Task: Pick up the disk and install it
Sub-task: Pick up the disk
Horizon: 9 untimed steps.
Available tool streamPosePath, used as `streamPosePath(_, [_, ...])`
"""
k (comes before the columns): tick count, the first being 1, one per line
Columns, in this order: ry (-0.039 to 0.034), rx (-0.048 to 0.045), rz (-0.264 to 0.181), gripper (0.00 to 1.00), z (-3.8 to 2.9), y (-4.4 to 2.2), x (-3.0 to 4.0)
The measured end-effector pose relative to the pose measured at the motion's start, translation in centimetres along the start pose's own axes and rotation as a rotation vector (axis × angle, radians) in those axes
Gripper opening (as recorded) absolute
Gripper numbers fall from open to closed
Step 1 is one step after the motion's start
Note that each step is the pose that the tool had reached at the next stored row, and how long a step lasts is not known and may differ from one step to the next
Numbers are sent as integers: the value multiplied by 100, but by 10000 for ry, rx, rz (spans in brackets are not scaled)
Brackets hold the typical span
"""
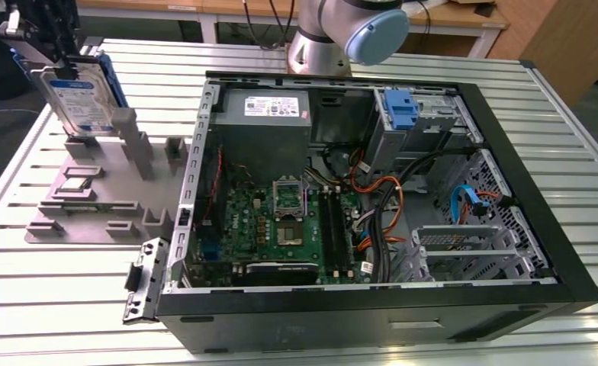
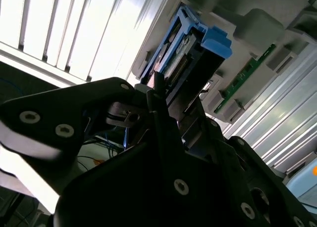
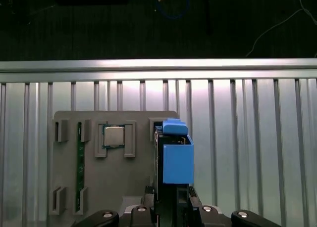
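Observation:
The disk [image 1: 75, 99], a silver drive with a blue-and-white label and blue side rails, stands upright at the exterior view's far left. My gripper [image 1: 57, 61] is shut on its upper end from above. Its lower edge is level with the posts of the grey holder plate [image 1: 116, 191]; I cannot tell whether it still touches them. In the first wrist view the disk's blue rail [image 3: 177, 160] rises from between my gripper [image 3: 171, 200] fingers, over the plate [image 3: 129, 180]. In the second wrist view the disk [image 2: 190, 54] is clamped in the black fingers [image 2: 158, 93].
The open computer case [image 1: 543, 252] lies to the exterior view's right, with a power supply [image 1: 263, 107], motherboard [image 1: 278, 229], cables and a drive bay holding a blue bracket [image 1: 401, 107]. The holder plate also carries a processor [image 3: 114, 135] and a memory stick [image 3: 79, 162]. The arm base [image 1: 325, 46] stands behind the case.

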State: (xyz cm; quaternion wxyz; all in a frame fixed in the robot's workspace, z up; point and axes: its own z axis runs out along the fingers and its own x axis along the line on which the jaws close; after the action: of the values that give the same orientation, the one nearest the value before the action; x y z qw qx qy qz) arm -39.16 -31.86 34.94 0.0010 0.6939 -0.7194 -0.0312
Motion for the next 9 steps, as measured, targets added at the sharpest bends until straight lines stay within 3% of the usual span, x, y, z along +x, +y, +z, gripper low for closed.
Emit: streamPosePath(9, [0,0,0,35,-5,0,0])
